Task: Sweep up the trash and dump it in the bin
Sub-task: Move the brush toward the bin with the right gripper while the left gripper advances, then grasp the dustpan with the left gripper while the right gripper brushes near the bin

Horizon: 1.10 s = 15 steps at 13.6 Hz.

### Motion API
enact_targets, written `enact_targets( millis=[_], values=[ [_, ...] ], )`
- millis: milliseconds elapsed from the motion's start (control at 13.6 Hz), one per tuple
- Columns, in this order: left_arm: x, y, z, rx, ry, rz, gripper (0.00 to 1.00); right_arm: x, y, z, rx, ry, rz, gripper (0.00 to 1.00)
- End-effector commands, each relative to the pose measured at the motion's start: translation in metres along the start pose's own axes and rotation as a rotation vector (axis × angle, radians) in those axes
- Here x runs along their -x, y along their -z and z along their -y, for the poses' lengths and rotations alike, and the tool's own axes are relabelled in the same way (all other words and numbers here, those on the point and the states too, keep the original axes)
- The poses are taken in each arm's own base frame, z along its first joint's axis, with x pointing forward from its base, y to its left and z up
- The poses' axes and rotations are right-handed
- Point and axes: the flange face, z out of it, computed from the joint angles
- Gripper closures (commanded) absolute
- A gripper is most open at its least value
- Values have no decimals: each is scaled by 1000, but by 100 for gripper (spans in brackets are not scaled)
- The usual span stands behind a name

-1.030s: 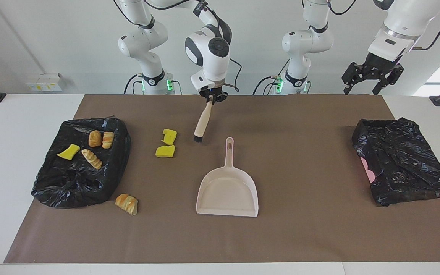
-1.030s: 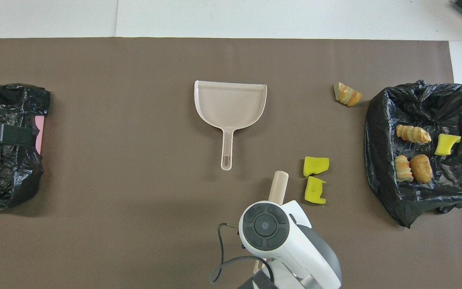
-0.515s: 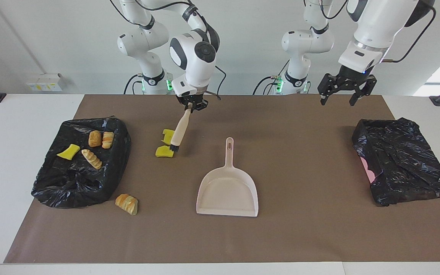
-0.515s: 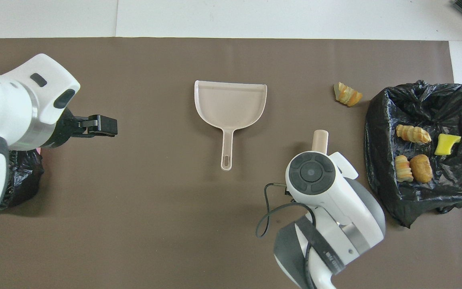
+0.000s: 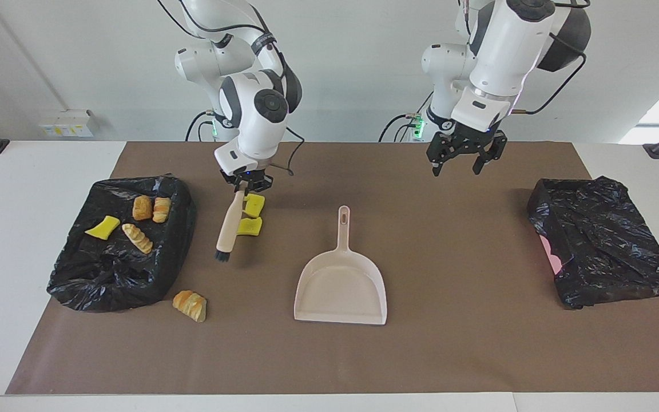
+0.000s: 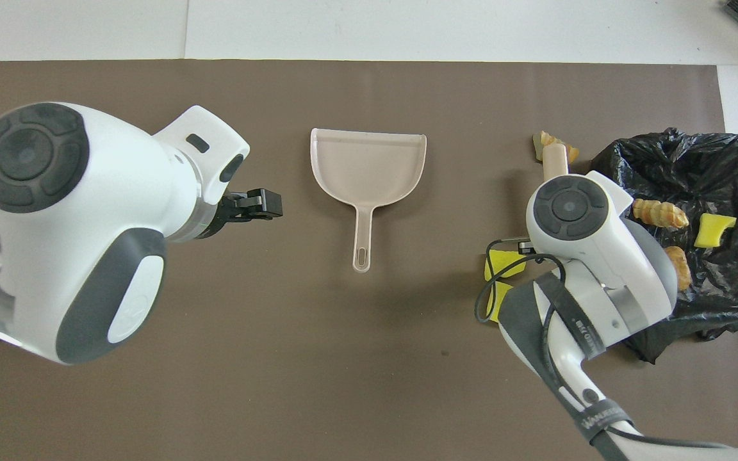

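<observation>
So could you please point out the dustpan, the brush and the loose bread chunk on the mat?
dustpan (image 5: 338,283), facing view, middle of its pan.
brush (image 5: 227,226), facing view, middle of its handle.
bread chunk (image 5: 190,305), facing view, middle of its crust.

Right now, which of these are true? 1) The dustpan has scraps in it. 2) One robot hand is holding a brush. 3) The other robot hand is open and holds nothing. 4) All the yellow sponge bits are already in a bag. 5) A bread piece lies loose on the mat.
1) False: the dustpan is empty.
2) True: the right hand is shut on the brush, bristles hanging down beside the two yellow sponge pieces.
3) True: the left hand is open and empty, up over the mat.
4) False: those two sponge pieces lie on the mat; only one yellow sponge piece is in the black bag.
5) True: a bread chunk lies on the mat beside that bag.
</observation>
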Motion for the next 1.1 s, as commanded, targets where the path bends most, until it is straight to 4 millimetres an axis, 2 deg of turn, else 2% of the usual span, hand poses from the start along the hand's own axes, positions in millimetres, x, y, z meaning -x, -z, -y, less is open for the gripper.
enact_targets(
  millis=[0,147,294,442,662,736,810,957,1030],
  values=[
    [0,-30,-22,14,20,11,0,-23,-32,-19,45,55,-38,100],
    [3,-77,-57,26,48,20,0,-38,-54,-29,51,39,-44,100],
    [3,-98,-76,48,55,6,0,-47,-67,-25,55,50,-60,100],
    [8,-124,-97,57,55,10,0,-50,-70,-29,52,49,-67,100],
    [16,-144,-115,70,29,3,0,-41,-72,-11,41,100,-37,100],
    [16,-155,-116,67,27,6,0,-37,-68,0,1,129,-26,100],
    [17,-177,-119,49,18,24,0,-34,-63,12,-46,168,-12,100],
    [23,-195,-123,44,-6,34,0,-27,-60,24,-61,277,8,100],
    [31,-198,-130,40,-23,42,0,-24,-59,27,-84,310,28,100]
  ],
)
